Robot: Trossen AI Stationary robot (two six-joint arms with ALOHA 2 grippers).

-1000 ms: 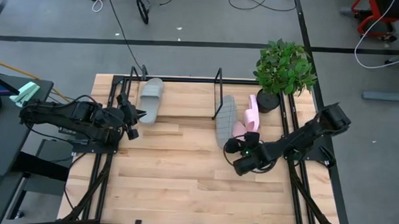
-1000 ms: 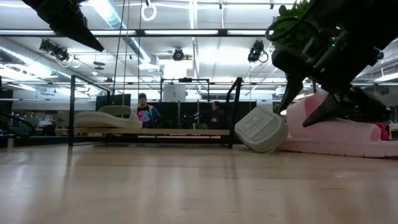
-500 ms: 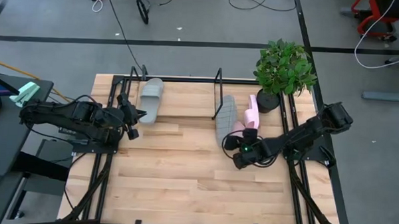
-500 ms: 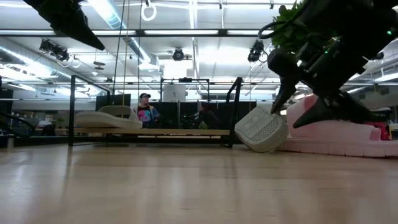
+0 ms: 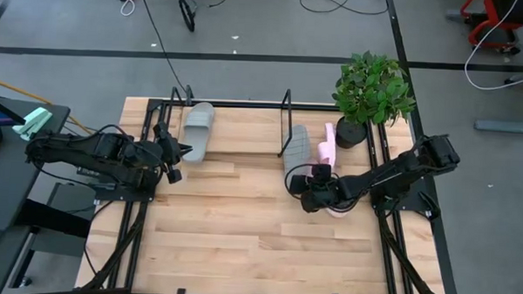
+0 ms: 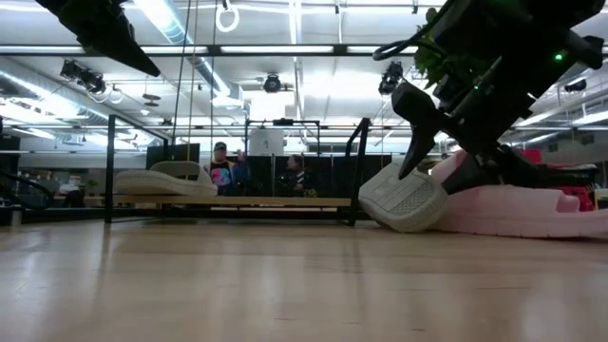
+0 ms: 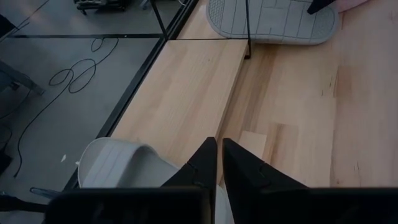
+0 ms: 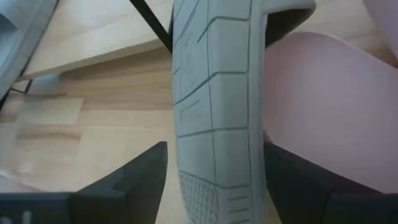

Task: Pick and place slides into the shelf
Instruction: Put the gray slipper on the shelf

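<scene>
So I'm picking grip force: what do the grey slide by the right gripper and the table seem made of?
The grey slide looks like soft matte foam: moulded grooved sole, no shine. The table looks like pale butcher-block wood with a smooth finish, showing plank seams and grain. The right gripper has its fingers open around the slide.

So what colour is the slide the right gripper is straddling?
Grey, with a grooved tread sole; the right wrist view shows it best.
</scene>
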